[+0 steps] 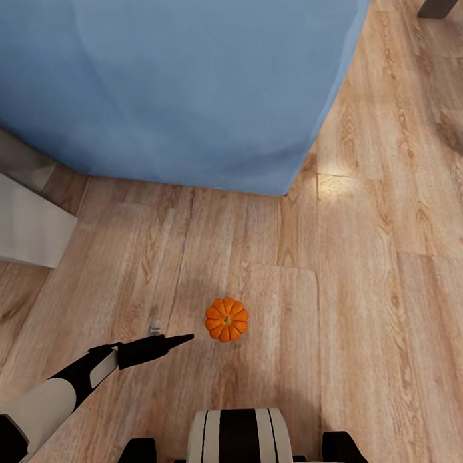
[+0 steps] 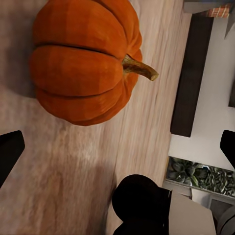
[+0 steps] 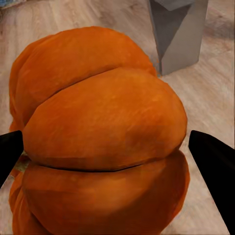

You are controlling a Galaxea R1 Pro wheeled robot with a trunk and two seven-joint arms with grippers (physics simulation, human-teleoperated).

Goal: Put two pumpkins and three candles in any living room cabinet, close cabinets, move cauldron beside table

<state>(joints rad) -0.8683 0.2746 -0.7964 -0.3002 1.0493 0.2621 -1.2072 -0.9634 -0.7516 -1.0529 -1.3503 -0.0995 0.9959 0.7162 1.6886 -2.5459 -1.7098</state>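
Orange pumpkin (image 1: 226,319) on wooden floor (image 1: 367,287)

Left arm (image 1: 57,391) extends forward and low; left gripper (image 1: 174,341) points rightward, fingertips (image 2: 10,152) spread wide apart; right gripper (image 3: 117,152) fingers likewise parted, both tips visible at frame edges.

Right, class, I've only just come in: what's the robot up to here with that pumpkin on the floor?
The left pincer reaches toward a small orange pumpkin sitting on the wooden floor, in front of a large blue piece of furniture. Its jaws are open and nothing is gripped yet. In the right wrist view, another pumpkin sits close between the right pincer's dark fingers, apparently held.
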